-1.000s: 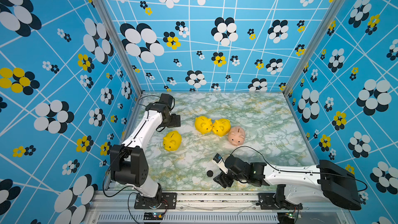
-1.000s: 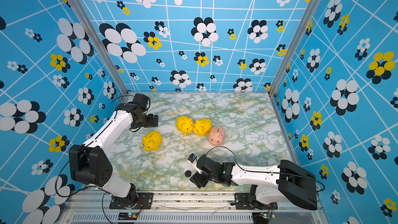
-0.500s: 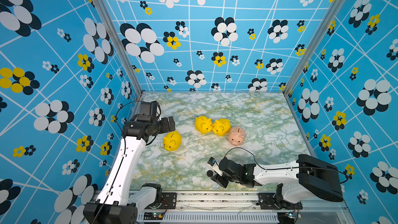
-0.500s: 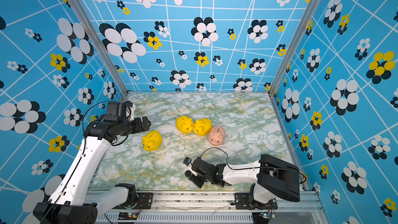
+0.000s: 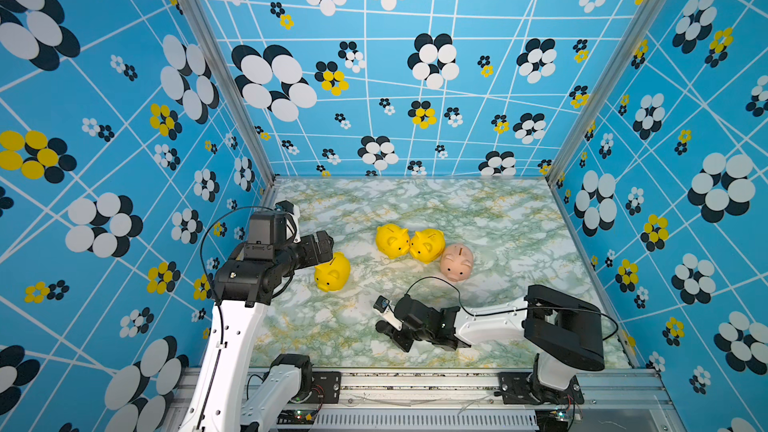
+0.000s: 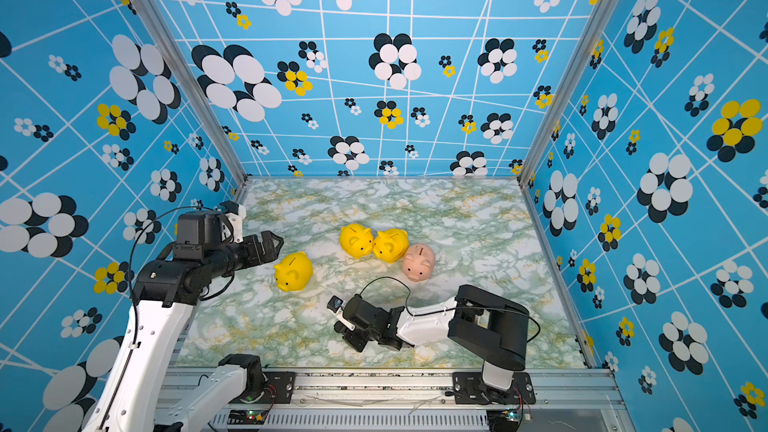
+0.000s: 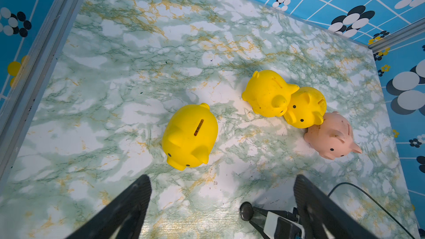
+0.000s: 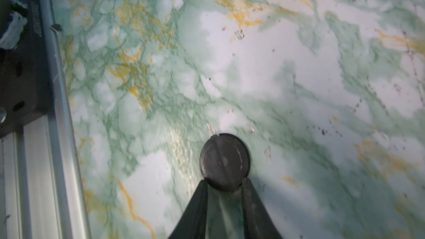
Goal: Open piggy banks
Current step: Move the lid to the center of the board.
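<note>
Green marble tabletop (image 5: 498, 222), left tool (image 7: 220, 181) spread wide near lone yellow piggy bank (image 7: 189, 136), right tool (image 8: 224, 181) pinching black disc (image 8: 225, 157)

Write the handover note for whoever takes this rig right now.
Left hand: open, empty, near the lone yellow pig.
Right hand: pinching a black disc on the table, near the front.
Pigs: yellow pair snout to snout, pink pig beside them; all upright, bellies hidden.
Done: one disc is loose; whose, cannot tell.
To do: flip each pig, open any that are shut.
</note>
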Robot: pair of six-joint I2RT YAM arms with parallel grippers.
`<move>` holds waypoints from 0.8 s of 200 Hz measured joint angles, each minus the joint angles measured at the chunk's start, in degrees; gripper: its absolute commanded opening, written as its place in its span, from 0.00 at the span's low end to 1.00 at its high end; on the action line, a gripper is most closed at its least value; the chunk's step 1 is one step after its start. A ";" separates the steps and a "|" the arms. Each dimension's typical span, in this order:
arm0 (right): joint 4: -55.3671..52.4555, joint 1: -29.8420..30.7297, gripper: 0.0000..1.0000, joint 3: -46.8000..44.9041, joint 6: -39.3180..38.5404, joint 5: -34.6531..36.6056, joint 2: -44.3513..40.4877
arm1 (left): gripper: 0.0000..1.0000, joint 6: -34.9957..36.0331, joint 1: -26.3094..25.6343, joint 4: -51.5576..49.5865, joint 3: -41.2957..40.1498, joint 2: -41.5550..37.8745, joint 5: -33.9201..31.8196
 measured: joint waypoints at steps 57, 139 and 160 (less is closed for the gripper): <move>0.83 0.00 0.29 18.84 0.42 0.24 14.99 | 0.99 -0.44 0.07 -0.52 -4.76 -2.93 2.16; 0.48 0.11 0.37 29.11 1.03 2.51 22.34 | 0.99 -0.42 0.70 -0.22 -5.53 -2.36 5.16; 2.49 0.17 0.45 22.88 1.20 3.93 18.36 | 0.99 -0.50 0.70 0.63 -5.53 -0.74 6.49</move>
